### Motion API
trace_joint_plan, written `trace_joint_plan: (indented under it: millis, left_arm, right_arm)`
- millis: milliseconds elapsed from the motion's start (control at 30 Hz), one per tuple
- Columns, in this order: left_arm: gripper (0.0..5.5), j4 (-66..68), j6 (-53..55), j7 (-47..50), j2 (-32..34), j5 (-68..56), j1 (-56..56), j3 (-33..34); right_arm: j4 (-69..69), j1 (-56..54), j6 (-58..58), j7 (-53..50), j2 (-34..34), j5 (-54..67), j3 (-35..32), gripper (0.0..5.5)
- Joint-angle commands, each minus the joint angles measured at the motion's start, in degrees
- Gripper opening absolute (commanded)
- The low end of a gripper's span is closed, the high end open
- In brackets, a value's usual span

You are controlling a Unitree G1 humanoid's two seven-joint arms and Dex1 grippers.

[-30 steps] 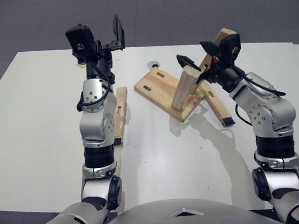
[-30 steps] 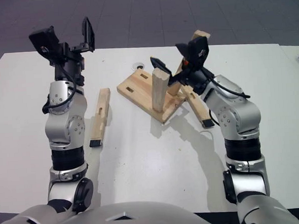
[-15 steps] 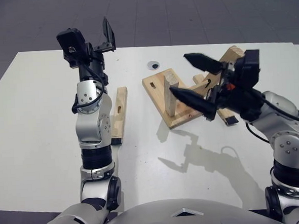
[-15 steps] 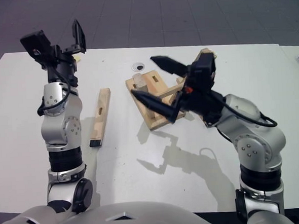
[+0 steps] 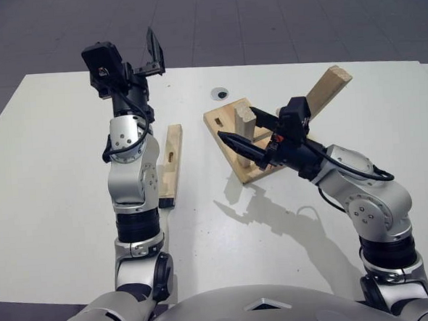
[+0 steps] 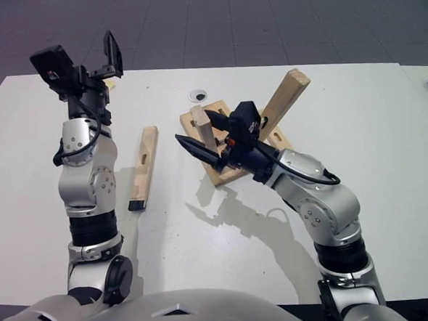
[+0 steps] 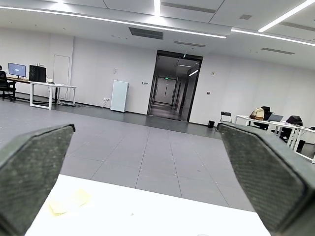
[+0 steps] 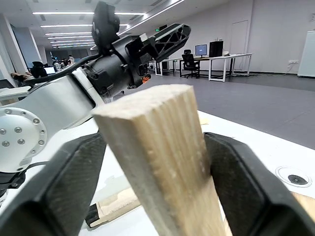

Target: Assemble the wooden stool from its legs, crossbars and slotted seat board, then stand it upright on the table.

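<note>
My right gripper [image 5: 243,129] is set around the short upright leg [image 5: 245,118], which stands in the slotted seat board [image 5: 251,173]. In the right wrist view the leg [image 8: 157,162] sits square in the middle and its foot is cut off, so I cannot tell whether the gripper is clamped on it or merely around it. The board lies flat on the table [image 5: 48,178] directly under this gripper, and the gripper covers a good part of it; I cannot make out the joint between leg and board.

A second, longer leg [image 5: 329,84] slants up from behind the gripper's wrist. Its lower end is hidden there, so I cannot say whether it is seated in the board.

My left gripper [image 7: 145,147] is raised above the table, jaws wide apart and holding nothing. Below it and nearer to me lies a loose slotted piece [image 5: 172,159], flat on the table and well apart from the right gripper. My left arm leaves both long edges of it in view. A round hole in the table [image 5: 219,94] sits just beyond the board's far corner
</note>
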Motion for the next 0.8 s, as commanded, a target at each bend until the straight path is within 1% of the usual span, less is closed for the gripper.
trace_joint_plan:
  millis: [33, 133, 167, 367, 500, 533, 633, 667, 733, 800]
  left_arm:
    - [5.40, 0.75, 0.63, 0.25, -0.63, 0.51, -0.02, -0.36]
    - [5.40, 1.21, 0.73, 0.18, -0.86, 0.58, -0.12, -0.44]
    - [5.40, 1.32, 0.80, 0.13, -0.95, 0.57, -0.18, -0.52]
    - [5.40, 1.51, 1.74, -0.55, -1.33, 0.55, -0.16, -1.49]
    - [5.40, 1.79, 2.34, -1.22, -1.35, 0.54, 0.18, -2.11]
    - [5.40, 2.04, 2.44, -1.47, -1.34, 0.49, 0.22, -2.22]
    - [5.40, 5.08, 3.38, -3.35, -0.35, 0.85, 0.59, -3.17]
    - [5.40, 6.55, 3.87, -4.76, 0.73, 1.21, 0.69, -3.78]
    - [5.40, 10.27, 5.32, -7.90, 3.52, 2.42, 0.55, -5.28]
    - [5.40, 16.29, 5.96, -11.44, 7.73, 5.87, -0.02, -8.26]
  right_arm:
    - [2.21, -1.74, -1.12, 9.52, -6.65, -1.29, 0.33, 2.84]
    - [6.80, -5.17, -3.14, 16.56, -10.56, -3.56, 0.74, 2.33]
    - [8.48, -6.34, -4.04, 19.09, -11.62, -4.36, 1.06, 2.24]
    - [15.86, -11.48, -9.44, 30.31, -14.72, -8.10, 3.26, 2.03]
    - [19.13, -13.56, -13.80, 34.16, -15.20, -10.63, 3.64, 1.99]
    - [19.83, -14.02, -14.85, 34.64, -15.07, -11.15, 3.41, 2.35]
    - [18.70, -14.55, -16.94, 34.56, -14.56, -10.51, 0.54, 2.76]
    - [17.22, -14.34, -16.76, 34.04, -14.32, -9.30, -0.73, 2.94]
    - [14.23, -13.59, -16.33, 32.82, -13.73, -7.40, -2.60, 3.15]
    - [11.18, -13.28, -15.53, 30.36, -12.32, -5.08, -4.44, 3.46]
